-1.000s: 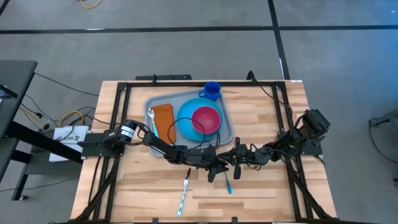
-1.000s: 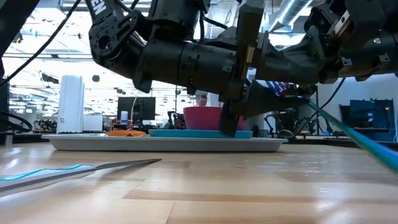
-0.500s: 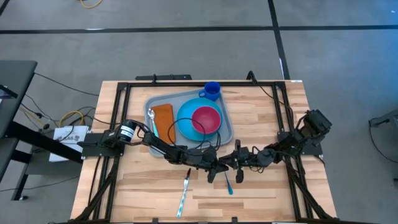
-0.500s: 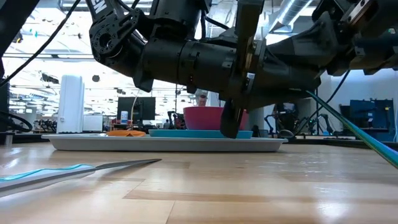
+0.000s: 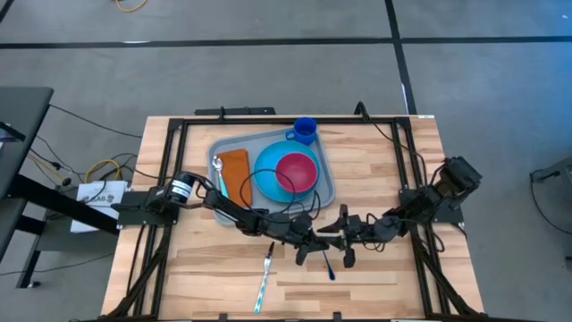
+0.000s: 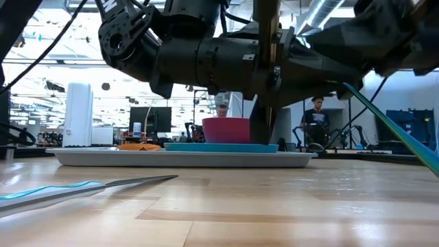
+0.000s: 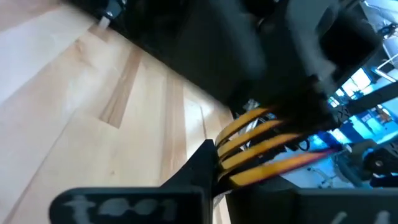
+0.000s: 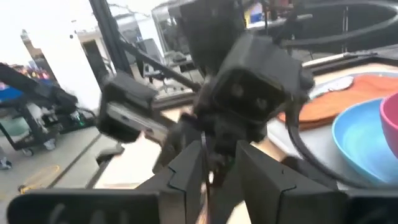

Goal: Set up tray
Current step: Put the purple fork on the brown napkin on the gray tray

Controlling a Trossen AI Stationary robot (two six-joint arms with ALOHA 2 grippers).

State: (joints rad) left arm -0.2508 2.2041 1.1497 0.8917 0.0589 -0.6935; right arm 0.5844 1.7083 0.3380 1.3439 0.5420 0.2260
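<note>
The light grey-blue tray [image 5: 327,190] [image 6: 178,158] lies on the far half of the table. It carries a rust-brown napkin [image 5: 234,170], a spoon [image 5: 217,170], and a blue plate [image 5: 264,179] with a pink bowl [image 5: 297,170] on it. Both grippers meet near the table's middle, nearer than the tray. My left gripper is shut on a teal utensil [image 5: 328,266] [image 6: 391,130]. My left gripper [image 5: 306,252] [image 6: 264,120] hangs just to the left of my right one, pointing nearly level. My left gripper holds the teal utensil by its upper end [image 6: 346,89]. The arms hide the place of contact. The utensil slants down from the fingers toward the near edge. Its lower end leaves the low view, so I cannot tell whether it touches the table.
A knife with a light blue handle [image 5: 264,279] [image 6: 82,189] lies flat on the near left of the table. A blue cup [image 5: 305,131] stands at the tray's far edge. Black frame rails run along the table's sides. A person [image 6: 315,120] stands in the room beyond.
My right gripper has moved toward the near edge and closer to the left gripper. The teal utensil's shaft sits a little higher in the low view. My left gripper has shifted slightly and still points nearly level.
</note>
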